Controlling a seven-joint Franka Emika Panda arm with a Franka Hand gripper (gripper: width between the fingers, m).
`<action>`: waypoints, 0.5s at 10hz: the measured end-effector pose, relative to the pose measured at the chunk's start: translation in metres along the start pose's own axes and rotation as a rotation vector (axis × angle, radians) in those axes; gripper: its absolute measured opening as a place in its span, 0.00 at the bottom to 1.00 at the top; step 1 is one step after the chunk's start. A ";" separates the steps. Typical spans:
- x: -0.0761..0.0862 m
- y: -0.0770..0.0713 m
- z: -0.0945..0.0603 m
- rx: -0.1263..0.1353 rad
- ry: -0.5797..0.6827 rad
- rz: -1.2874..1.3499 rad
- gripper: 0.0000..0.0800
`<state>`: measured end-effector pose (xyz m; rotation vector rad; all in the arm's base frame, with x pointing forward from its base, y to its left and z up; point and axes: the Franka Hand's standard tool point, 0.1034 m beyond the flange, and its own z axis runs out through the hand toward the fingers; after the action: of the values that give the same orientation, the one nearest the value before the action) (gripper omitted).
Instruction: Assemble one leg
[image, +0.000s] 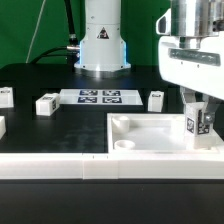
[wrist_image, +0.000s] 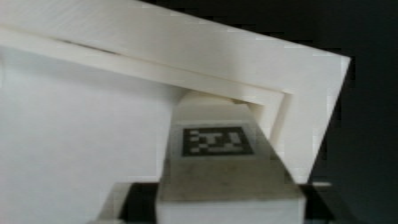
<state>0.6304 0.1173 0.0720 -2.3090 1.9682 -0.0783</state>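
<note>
Gripping a leg (image: 200, 124) between its jaws, the gripper (image: 199, 128) hangs low over the corner of the large white panel (image: 150, 136) at the exterior view's right, the jaws pinching the tagged block from both sides. In the wrist view the leg (wrist_image: 222, 150) stands right against the panel's raised corner wall (wrist_image: 267, 95), so it looks seated or nearly so; whether it is screwed home cannot be told. That puts the job in its late stretch: leg fetched and brought to the corner, with tightening and letting go seemingly left. The panel's rim hems the jaws in closely, and clear room lies only upward and toward the panel's middle. Beyond the panel, on the dark surface (image: 55, 80), spare legs wait: one (image: 156, 99) just past the panel, another (image: 46, 104) and a third (image: 5, 96) toward the exterior view's left. The marker board (image: 99, 97) lies between them, with the robot base (image: 101, 45) behind.
</note>
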 end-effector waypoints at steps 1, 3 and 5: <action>-0.002 0.002 0.000 -0.013 -0.011 0.139 0.37; -0.002 0.002 0.000 -0.013 -0.020 0.256 0.37; -0.005 0.001 0.001 -0.012 -0.032 0.420 0.45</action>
<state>0.6283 0.1221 0.0712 -1.8387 2.3895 0.0058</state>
